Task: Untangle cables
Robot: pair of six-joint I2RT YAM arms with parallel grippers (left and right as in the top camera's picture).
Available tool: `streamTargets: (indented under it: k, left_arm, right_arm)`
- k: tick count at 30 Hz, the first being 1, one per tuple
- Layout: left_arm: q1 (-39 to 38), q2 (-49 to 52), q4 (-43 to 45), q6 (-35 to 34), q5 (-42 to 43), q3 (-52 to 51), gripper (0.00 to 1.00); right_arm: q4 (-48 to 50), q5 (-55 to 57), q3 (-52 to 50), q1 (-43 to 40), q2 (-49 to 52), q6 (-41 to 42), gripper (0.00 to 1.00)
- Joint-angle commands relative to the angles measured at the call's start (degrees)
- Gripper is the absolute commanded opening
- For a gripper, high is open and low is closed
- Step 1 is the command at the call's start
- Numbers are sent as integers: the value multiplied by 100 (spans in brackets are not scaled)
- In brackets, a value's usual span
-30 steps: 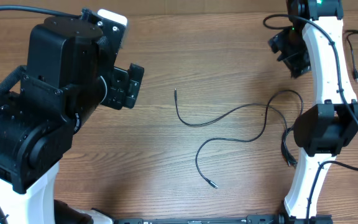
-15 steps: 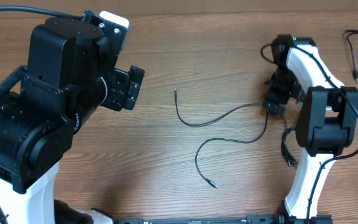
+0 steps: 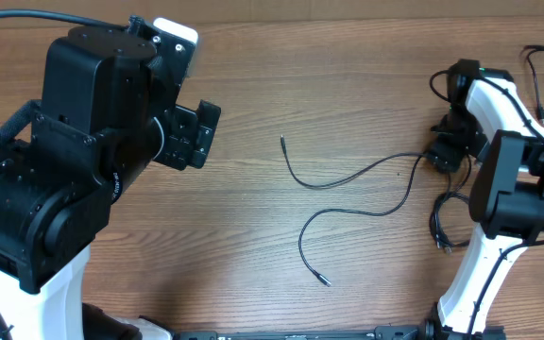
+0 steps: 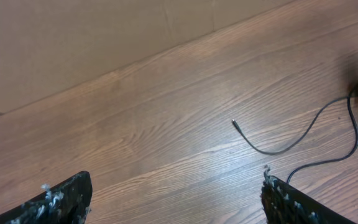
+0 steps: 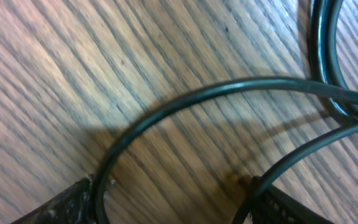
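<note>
Two thin black cables lie on the wooden table. One cable [image 3: 348, 176] runs from a plug tip at centre to the right gripper; a second cable [image 3: 310, 231] curves down to a plug tip near the front. My right gripper [image 3: 442, 153] is lowered onto the table at their right ends. In the right wrist view its jaws [image 5: 173, 202] stand open, with cable loops [image 5: 229, 87] arching between them and a strand touching each fingertip. My left gripper [image 3: 196, 135] hovers open and empty at the left; the left wrist view shows the left gripper [image 4: 176, 205] above bare wood, the cable [image 4: 272, 149] well ahead.
Another thin black cable [image 3: 536, 76] lies at the back right corner. A bundle of black cord [image 3: 440, 227] sits beside the right arm's base. The bulky left arm [image 3: 55, 179] fills the left side. A beige wall [image 4: 73, 37] borders the table's far edge.
The right arm has swung from the back of the table down onto the cables' right ends, and its jaws have narrowed. The upper cable's plug tip has slid to the right.
</note>
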Motion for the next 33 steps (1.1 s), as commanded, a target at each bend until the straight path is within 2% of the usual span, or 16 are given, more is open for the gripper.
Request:
streamTargets:
  k: [1, 3, 4, 5, 6, 8, 10, 12, 14, 16, 20, 22, 26, 30, 33]
  left_arm:
    - [13, 9, -7, 90, 107, -92, 87]
    - [13, 9, -7, 87, 118, -153, 86]
    - [13, 9, -7, 87, 118, -181, 86]
    - [13, 9, -7, 87, 116, -212, 86]
    - [13, 9, -7, 87, 118, -238, 86]
    - [13, 9, -7, 87, 116, -291, 86]
    - [13, 9, -7, 87, 116, -304, 86]
    - [13, 9, -7, 94, 114, -302, 86]
    - [15, 9, -4, 111, 87, -302, 87]
    - [15, 9, -4, 111, 31, -302, 87]
    - [15, 9, -4, 111, -133, -302, 87]
    - [15, 9, -7, 109, -308, -302, 87]
    - [15, 9, -4, 107, -883, -302, 86]
    - [26, 9, 48, -44, -1563, -302, 88]
    - [114, 9, 138, -122, -1567, -302, 91]
  right_arm:
    - [68, -278, -55, -125, -70, -166, 74]
    - [107, -260, -55, -127, -70, -317, 73]
    - [122, -254, -55, -127, -70, -354, 61]
    - [125, -254, -55, -127, -70, -420, 35]
    - [153, -260, -57, -127, -68, -564, 4]
    - [345, -264, -61, -114, -68, -1093, 4]
    - [680, -420, -61, -70, -68, -1978, 4]
    - [1246, -970, -59, 9, -70, -3383, 4]
    - [2232, -2057, -55, 136, -105, -5202, 4]
    - [3331, -3224, -50, 343, -199, -6422, 4]
    - [5003, -4758, 256, 881, -640, -7626, 4]
    - [5357, -5071, 509, 1145, -892, -8131, 4]
    - [4940, -5394, 970, 1624, -1445, -9068, 4]
    - [3829, -5447, 1250, 2002, -2103, -9965, 4]
    - [2863, -5167, 1401, 2149, -2640, -10839, 4]
